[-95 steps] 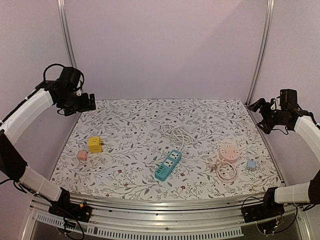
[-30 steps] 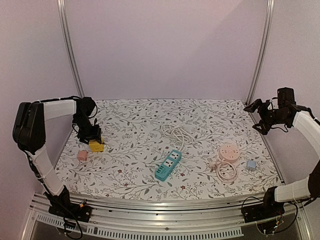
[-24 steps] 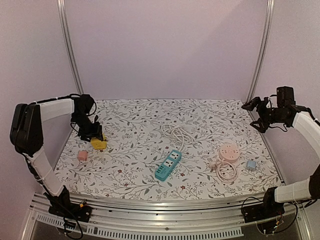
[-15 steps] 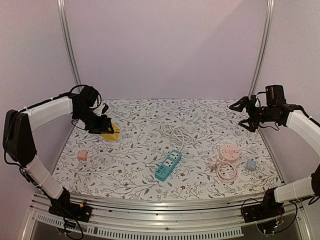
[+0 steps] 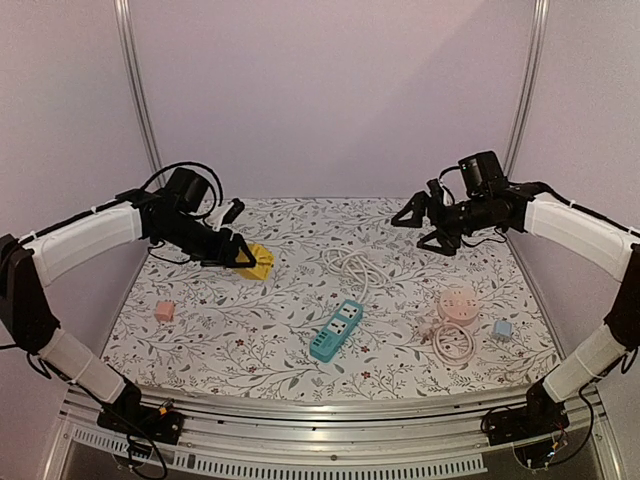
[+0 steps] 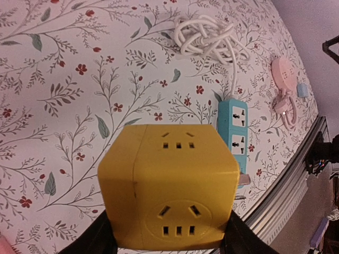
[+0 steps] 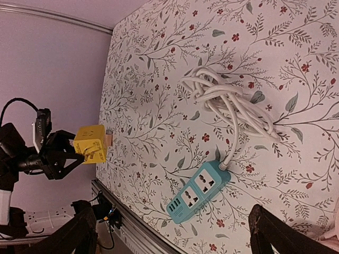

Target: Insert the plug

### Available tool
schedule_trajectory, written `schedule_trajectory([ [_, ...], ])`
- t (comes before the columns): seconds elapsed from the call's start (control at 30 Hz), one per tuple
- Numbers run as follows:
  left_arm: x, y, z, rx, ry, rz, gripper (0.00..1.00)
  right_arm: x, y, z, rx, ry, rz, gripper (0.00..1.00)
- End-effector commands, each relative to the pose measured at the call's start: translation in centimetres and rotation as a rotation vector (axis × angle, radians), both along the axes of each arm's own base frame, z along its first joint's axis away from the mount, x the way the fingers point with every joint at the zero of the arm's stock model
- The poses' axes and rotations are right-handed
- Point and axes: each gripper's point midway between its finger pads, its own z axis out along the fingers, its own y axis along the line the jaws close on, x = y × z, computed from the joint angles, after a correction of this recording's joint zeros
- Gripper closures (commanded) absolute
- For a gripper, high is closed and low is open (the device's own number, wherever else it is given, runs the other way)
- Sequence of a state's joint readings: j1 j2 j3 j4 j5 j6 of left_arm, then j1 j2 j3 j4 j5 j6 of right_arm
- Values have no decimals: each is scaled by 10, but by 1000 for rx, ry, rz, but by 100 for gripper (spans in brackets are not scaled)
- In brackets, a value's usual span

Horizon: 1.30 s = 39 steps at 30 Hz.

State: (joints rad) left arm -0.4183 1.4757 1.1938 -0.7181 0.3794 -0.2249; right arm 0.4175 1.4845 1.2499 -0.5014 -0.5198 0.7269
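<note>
The plug is a yellow cube adapter (image 5: 258, 263) with socket holes on its faces. My left gripper (image 5: 243, 258) is shut on it and holds it above the left part of the table. In the left wrist view the cube (image 6: 169, 180) fills the space between my fingers (image 6: 87, 241). The teal power strip (image 5: 337, 330) lies flat near the middle of the table with its white cord (image 5: 352, 264) bundled behind it; it also shows in the wrist views (image 6: 234, 127) (image 7: 197, 194). My right gripper (image 5: 425, 225) hangs open and empty above the back right, apart from the strip.
A small pink cube (image 5: 165, 311) sits near the left edge. A round pink socket (image 5: 458, 302) with a coiled pink cord (image 5: 453, 343) and a small blue cube (image 5: 502, 328) lie at the right. The table's metal front rail (image 5: 320, 410) runs below.
My left gripper has lifted the yellow cube off the table near the left edge and carried it right. My right arm has swung left from the right edge, still open.
</note>
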Motion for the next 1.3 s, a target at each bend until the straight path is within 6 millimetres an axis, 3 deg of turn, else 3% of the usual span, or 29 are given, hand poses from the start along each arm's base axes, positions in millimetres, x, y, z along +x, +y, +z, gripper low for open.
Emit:
schedule_trajectory([
  [0.0, -6, -35, 16, -86, -52, -94, 100, -5, 28, -4, -11, 12, 85, 1],
  [0.27, -17, -77, 21, -128, -64, -219, 100, -30, 99, 2, 77, 58, 314, 1],
  [0.47, -21, -100, 22, -99, -93, -305, 100, -43, 127, -11, 75, 138, 400, 1],
  [0.9, -21, -137, 43, 42, -434, -413, 100, -47, 144, -22, 99, 242, 450, 1],
  [1.27, -25, -163, 49, 96, -517, -499, 100, -57, 155, -20, 116, 266, 484, 1],
])
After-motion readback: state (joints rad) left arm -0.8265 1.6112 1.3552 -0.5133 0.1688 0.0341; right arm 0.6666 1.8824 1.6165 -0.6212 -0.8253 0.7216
